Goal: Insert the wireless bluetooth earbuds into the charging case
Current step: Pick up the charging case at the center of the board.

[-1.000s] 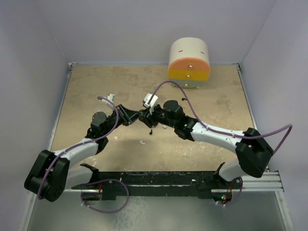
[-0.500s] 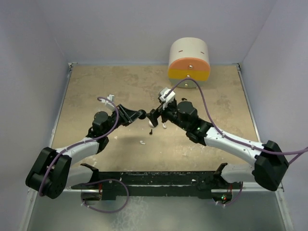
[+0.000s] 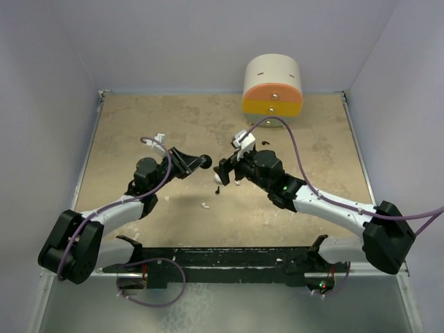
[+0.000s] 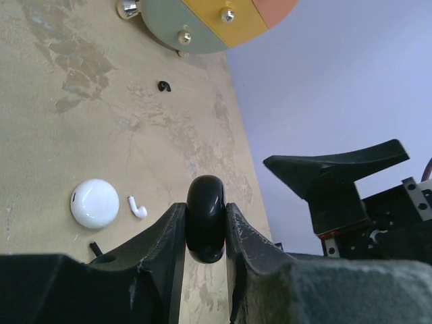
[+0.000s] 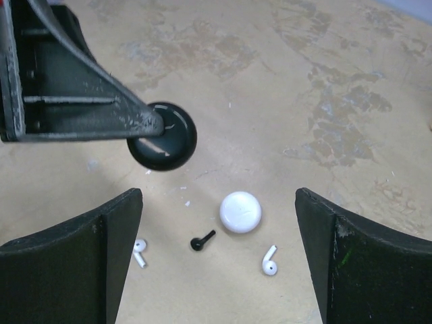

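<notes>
The left gripper [image 4: 204, 217] was pinched narrow on a glossy black round charging case [image 5: 162, 136], held clear of the mottled tan tabletop [image 5: 324, 81]. The right gripper [image 5: 219, 199] hung with jaws wide above a small black stemmed earbud [image 5: 202, 240], which lay just beside a white round case [image 5: 240, 212], with 2 white earbuds [image 5: 269, 260] nearby. Opening the held black case appeared to be the step in hand. The next move called for bringing the right gripper to the held black case, then a gentle pinch.

2 white earbuds [image 5: 270, 260], 2 blk earbuds [image 5: 202, 240], 1 white round case [image 5: 240, 211], 1 blk round case [image 5: 165, 145], 1 drawer box [image 3: 272, 87].
</notes>
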Robot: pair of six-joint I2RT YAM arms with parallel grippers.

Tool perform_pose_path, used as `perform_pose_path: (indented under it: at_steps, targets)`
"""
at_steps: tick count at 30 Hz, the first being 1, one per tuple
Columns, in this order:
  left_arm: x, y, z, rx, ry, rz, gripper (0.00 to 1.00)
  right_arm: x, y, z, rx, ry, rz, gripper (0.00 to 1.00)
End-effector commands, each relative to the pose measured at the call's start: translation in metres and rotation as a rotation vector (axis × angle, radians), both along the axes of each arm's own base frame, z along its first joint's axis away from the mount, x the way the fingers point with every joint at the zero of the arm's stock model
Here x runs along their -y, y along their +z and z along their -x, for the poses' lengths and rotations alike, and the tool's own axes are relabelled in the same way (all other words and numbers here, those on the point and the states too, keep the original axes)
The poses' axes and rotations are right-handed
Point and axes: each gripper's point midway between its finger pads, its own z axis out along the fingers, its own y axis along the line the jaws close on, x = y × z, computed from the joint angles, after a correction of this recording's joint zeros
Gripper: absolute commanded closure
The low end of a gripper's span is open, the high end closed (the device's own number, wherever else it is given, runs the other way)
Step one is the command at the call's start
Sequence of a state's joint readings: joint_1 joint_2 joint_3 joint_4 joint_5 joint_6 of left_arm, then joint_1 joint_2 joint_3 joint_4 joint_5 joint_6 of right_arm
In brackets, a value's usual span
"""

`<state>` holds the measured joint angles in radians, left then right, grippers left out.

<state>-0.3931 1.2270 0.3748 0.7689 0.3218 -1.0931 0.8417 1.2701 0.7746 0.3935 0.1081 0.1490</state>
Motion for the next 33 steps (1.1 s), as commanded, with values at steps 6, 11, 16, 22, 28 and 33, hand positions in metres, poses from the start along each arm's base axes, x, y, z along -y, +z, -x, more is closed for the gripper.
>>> perform_pose_path:
  at_steps: [6,11,16,22,28,33]
  targets:
    - [0.013,0.034,-0.006,0.055,-0.071,0.037,1.00,-0.016,0.010,0.003,0.083,0.128,0.044,0.07]
    - [0.015,0.034,-0.005,0.049,-0.082,0.033,1.00,-0.025,0.011,0.000,0.082,0.152,0.048,0.09]
    - [0.018,0.036,-0.004,0.050,-0.094,0.031,1.00,-0.032,0.005,-0.002,0.072,0.169,0.052,0.11]
    - [0.023,0.033,-0.001,0.050,-0.106,0.022,1.00,-0.039,0.004,-0.004,0.073,0.184,0.044,0.13]
    - [0.032,0.029,0.003,0.045,-0.125,0.012,1.00,-0.042,0.003,-0.007,0.074,0.187,0.044,0.15]
    - [0.036,0.029,0.008,0.047,-0.138,0.015,1.00,-0.044,0.000,-0.010,0.072,0.182,0.052,0.20]
